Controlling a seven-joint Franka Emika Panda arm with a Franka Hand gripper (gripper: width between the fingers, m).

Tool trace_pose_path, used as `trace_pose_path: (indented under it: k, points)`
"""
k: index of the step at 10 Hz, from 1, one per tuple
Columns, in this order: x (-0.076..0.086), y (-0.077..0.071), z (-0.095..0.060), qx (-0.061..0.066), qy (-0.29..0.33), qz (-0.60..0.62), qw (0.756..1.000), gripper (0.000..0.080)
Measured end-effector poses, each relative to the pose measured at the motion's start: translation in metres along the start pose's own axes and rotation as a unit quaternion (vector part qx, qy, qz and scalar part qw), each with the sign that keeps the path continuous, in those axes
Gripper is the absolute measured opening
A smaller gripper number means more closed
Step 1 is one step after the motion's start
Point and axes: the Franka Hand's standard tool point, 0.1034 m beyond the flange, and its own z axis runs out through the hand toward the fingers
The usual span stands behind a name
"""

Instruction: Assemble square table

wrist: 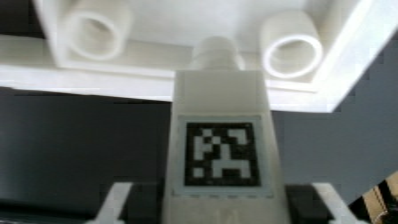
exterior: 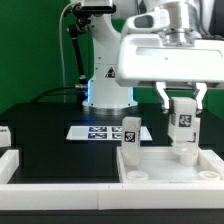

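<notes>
The white square table top [exterior: 165,168] lies at the front of the exterior view's right, rim up. One tagged white leg [exterior: 131,133] stands upright at its left back corner. My gripper [exterior: 182,103] is shut on a second tagged white leg [exterior: 183,122], holding it upright with its lower end in the air over the top. In the wrist view this leg [wrist: 221,130] sits between my fingers [wrist: 125,205], its tip pointing at the table top [wrist: 196,75] between two round sockets [wrist: 292,50].
The marker board [exterior: 100,131] lies on the black table behind the top. Another tagged white part [exterior: 5,134] sits at the exterior view's left edge. Low white border rails [exterior: 60,172] run along the front and left. The robot base [exterior: 105,85] stands at the back.
</notes>
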Motion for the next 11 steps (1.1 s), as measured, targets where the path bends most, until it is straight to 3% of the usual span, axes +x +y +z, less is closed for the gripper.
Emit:
trace_pose_path:
  k: [3, 7, 11]
  points:
    - [0.014, -0.013, 0.006, 0.011, -0.002, 0.011, 1.000, 0.0292]
    - [0.001, -0.028, 0.018, 0.024, -0.034, 0.009, 0.999, 0.0294]
    - [-0.004, -0.029, 0.027, 0.025, -0.044, 0.012, 0.999, 0.0294]
